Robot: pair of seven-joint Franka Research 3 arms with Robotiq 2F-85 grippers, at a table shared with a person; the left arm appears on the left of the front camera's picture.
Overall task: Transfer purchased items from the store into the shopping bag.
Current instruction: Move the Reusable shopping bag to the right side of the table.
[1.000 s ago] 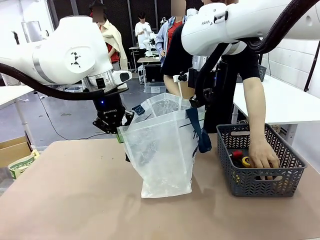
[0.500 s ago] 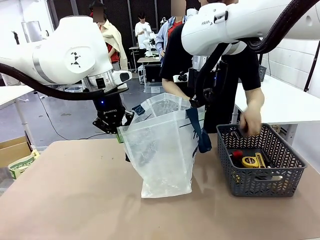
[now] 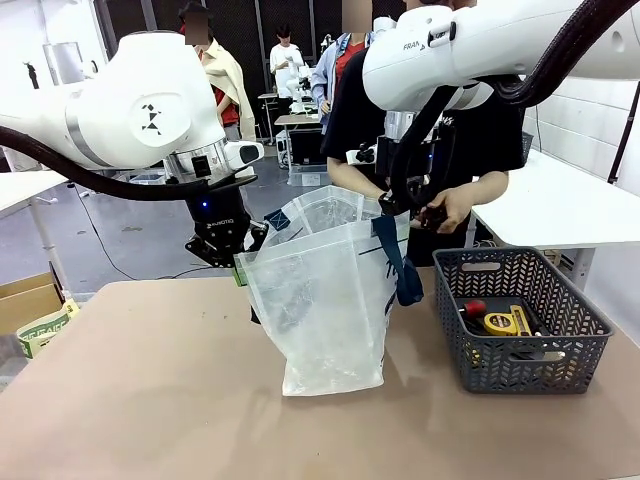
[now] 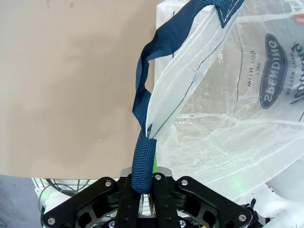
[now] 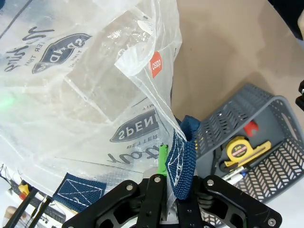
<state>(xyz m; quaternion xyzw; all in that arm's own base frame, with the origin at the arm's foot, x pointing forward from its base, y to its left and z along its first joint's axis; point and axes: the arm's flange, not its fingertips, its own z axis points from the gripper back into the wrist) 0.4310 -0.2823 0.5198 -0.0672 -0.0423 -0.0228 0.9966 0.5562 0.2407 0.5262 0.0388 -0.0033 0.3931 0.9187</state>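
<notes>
The shopping bag, translucent with navy lettering, stands open on the tan table between my grippers. My left gripper is shut on its left navy strap, with the fingers clamped around the webbing. My right gripper is shut on the right strap and the bag's edge. The person's hand holds a small dark item just right of the bag's rim, beside my right gripper. The flat brown packet and thin yellow packets are out of view.
A dark grey lattice basket sits at the table's right, holding a yellow tape measure and a red item. A cardboard box and a green-white pack lie off the left edge.
The person's hand has lifted out of the basket with a small dark item and moved left, up to the bag's rim. Both arms and the bag have stayed still.
</notes>
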